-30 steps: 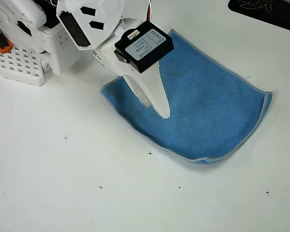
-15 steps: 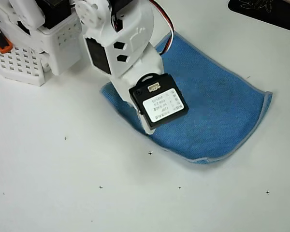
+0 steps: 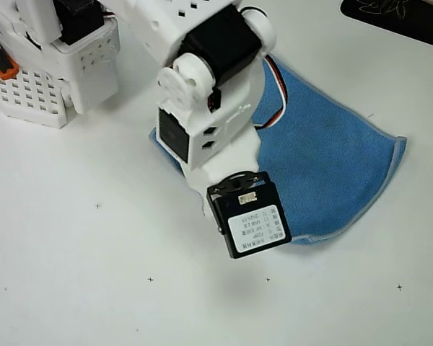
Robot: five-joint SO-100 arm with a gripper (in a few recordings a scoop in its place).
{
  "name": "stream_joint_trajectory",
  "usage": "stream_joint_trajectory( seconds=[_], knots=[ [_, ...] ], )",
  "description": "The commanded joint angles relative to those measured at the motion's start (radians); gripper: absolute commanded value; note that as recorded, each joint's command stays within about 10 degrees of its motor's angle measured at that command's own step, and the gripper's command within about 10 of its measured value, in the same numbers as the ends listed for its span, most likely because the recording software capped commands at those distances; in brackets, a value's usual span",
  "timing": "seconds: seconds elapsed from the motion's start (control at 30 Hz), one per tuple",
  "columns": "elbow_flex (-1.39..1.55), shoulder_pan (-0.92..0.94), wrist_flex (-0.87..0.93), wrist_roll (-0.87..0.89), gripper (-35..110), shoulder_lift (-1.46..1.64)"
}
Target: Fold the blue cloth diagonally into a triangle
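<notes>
At the lower centre of the overhead view, the fingers point(image 3: 234, 234) sit hidden beneath the arm's black servo block, so I cannot tell their opening. They seem aimed at the near edge of the blue cloth point(image 3: 332, 162), spread across the white tabletop point(image 3: 94, 288) at centre right.

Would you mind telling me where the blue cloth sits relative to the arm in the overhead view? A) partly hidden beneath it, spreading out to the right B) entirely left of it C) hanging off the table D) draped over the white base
A: the blue cloth lies flat on the table, its left part covered by the arm reaching over it.
</notes>
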Motion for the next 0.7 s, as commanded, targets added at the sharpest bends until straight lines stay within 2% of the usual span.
stream_joint_trajectory(
  seconds=[0.0, 0.67],
  knots=[
    [-0.164, 0.017, 0.038, 0.012, 35, -0.002],
    [-0.356, -0.029, 0.06, 0.015, 35, -0.201]
  ],
)
